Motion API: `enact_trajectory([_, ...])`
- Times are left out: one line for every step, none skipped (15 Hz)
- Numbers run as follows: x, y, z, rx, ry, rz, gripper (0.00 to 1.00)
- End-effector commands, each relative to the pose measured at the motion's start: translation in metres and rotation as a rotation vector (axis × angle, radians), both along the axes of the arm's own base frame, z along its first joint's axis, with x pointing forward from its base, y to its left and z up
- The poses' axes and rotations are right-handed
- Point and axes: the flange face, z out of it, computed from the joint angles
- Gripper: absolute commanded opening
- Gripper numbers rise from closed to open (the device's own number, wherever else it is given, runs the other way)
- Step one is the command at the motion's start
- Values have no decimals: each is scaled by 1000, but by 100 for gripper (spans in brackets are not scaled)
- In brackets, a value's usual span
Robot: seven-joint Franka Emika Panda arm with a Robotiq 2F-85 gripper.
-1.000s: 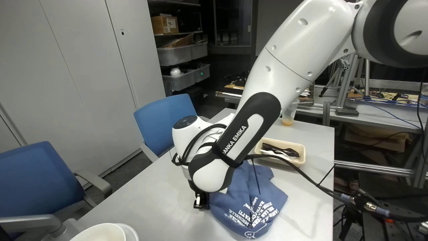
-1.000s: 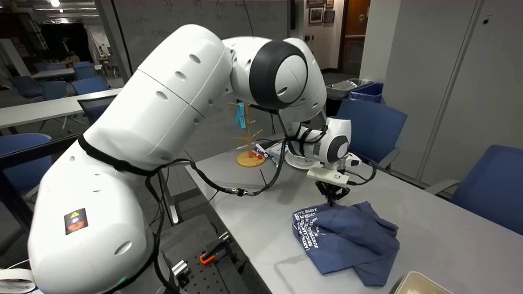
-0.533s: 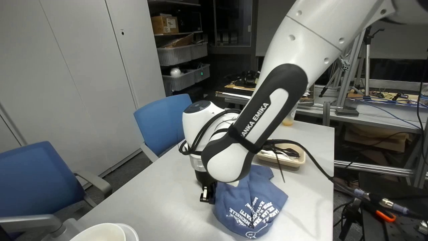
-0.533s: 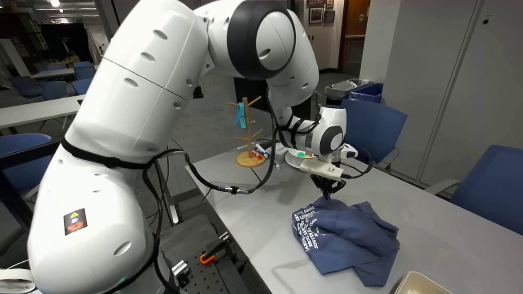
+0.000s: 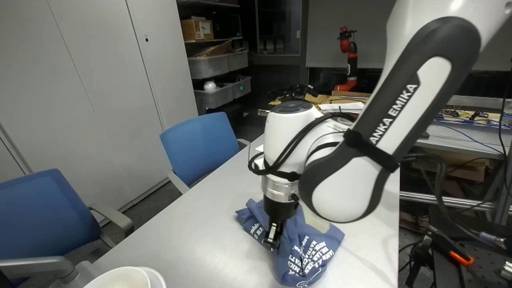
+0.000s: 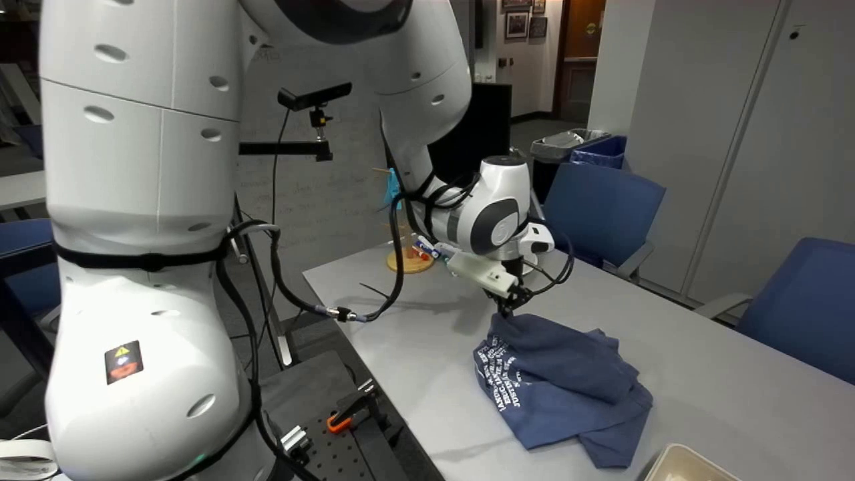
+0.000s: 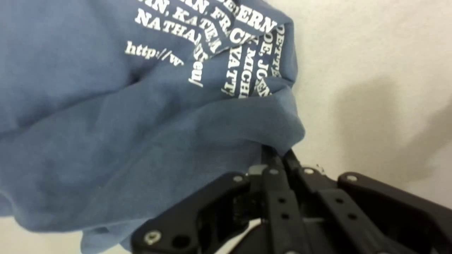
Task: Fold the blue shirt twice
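1. In an exterior view, the blue shirt lies rumpled on the table, and the gripper points down over it, white lettering showing on both sides; two blue chairs stand beside the table
2. In an exterior view, the cloth rises to a peak at the gripper while the rest sits creased on the table; near it is a beige tray, partly out of frame, and at the far end markers lie at the base of a wooden stand
3. In the wrist view, the jaws are closed to a thin gap, pinching a fold of the blue shirt; most of the cloth spreads to the picture's left, with "NATHA" and "http://w" readable
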Motion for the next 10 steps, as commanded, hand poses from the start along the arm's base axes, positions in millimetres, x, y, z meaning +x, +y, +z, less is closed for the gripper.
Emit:
enact_trajectory([-70, -20, 13, -23, -37, -134, 1])
enact_trajectory([-87, -34, 11, -44, -39, -181, 1])
enact_trajectory([-98, -48, 10, -67, -40, -222, 1])
enact_trajectory([-105, -67, 9, -100, -36, -256, 1])
enact_trajectory([-106, -80, 8, -140, -30, -294, 1])
enact_trajectory([-107, -96, 8, -177, -33, -335, 1])
enact_trajectory([-109, -112, 9, -215, -39, -374, 1])
enact_trajectory([-111, -120, 9, -246, -44, -410, 1])
enact_trajectory([-118, -124, 6, -266, -49, -426, 30])
enact_trajectory([-124, -126, 5, -290, -50, -440, 31])
